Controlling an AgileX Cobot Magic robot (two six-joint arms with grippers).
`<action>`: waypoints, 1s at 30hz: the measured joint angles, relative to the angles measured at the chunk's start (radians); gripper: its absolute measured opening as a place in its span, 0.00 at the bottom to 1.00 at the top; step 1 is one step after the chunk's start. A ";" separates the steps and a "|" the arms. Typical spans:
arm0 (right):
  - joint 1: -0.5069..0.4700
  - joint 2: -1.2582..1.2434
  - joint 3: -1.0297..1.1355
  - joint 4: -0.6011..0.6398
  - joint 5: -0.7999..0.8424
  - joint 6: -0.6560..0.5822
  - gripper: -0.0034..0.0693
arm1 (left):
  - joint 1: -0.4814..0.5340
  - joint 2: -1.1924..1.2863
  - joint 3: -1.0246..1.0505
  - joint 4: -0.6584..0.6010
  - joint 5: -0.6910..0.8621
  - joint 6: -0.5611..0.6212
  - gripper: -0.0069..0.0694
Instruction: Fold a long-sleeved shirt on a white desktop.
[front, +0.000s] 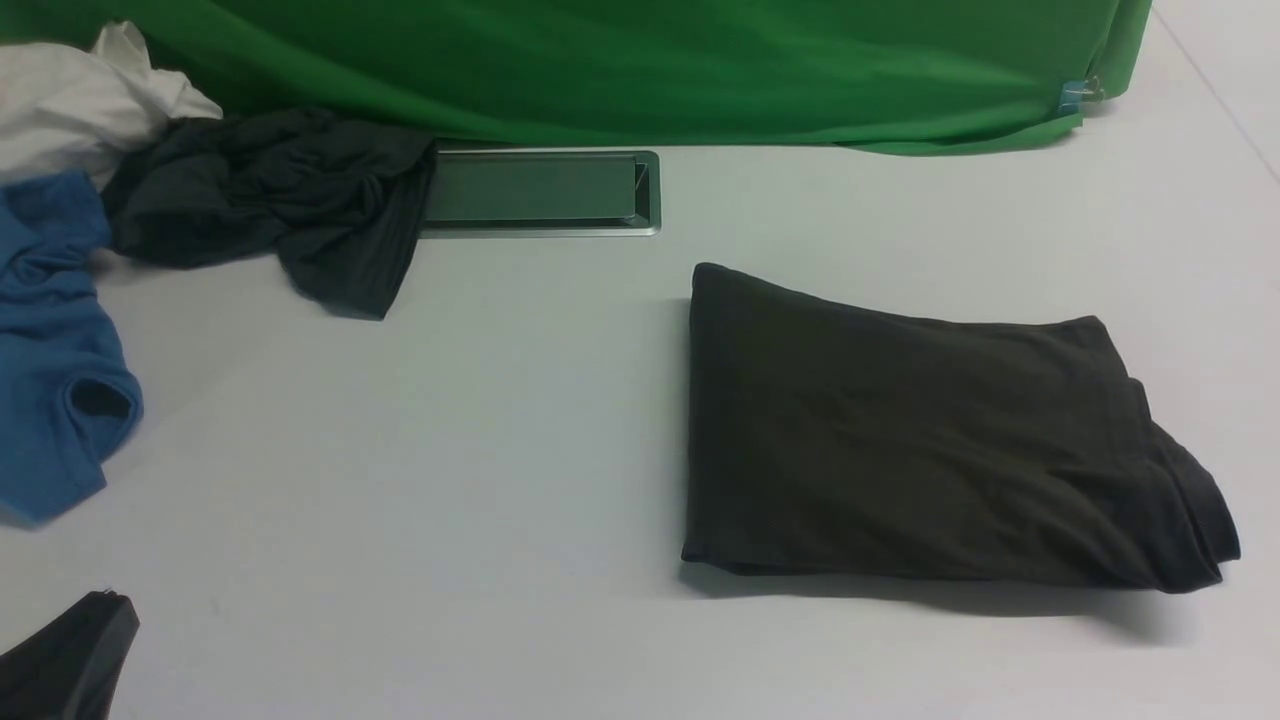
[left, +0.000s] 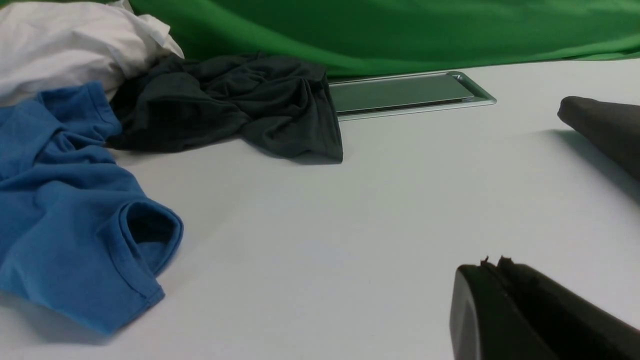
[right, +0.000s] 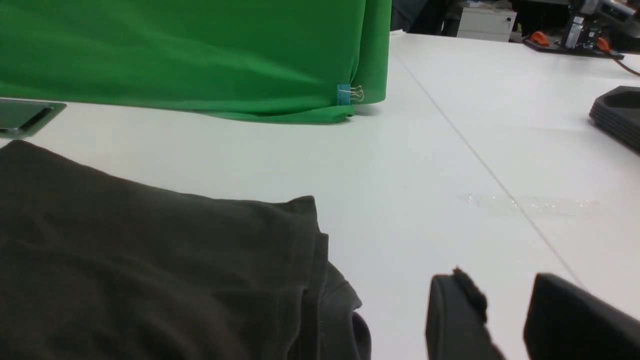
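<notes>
Nearest me the left gripper (left: 492, 265) is pinched closed on nothing and the right gripper (right: 505, 300) stands parted and empty just beside the folded, dark olive-brown long-sleeved shirt (front: 920, 450), lying label-hidden on the white desktop (front: 450, 480), the silver-rimmed cable hatch (front: 545, 192) beyond.

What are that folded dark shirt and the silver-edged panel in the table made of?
The long-sleeved shirt looks like soft matte knit, probably cotton jersey: it drapes limply with stitched hems. The cable hatch seems brushed metal, perhaps aluminium, given its shiny silver rim.
</notes>
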 joint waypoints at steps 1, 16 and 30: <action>0.000 0.000 0.000 0.000 0.000 0.000 0.38 | 0.000 0.000 0.000 0.000 0.000 0.000 0.12; 0.000 0.000 0.000 0.000 0.000 0.000 0.38 | 0.001 0.000 0.000 0.000 0.000 0.000 0.12; 0.000 0.000 0.000 0.000 0.000 0.000 0.38 | 0.022 0.000 0.000 0.000 0.000 0.000 0.12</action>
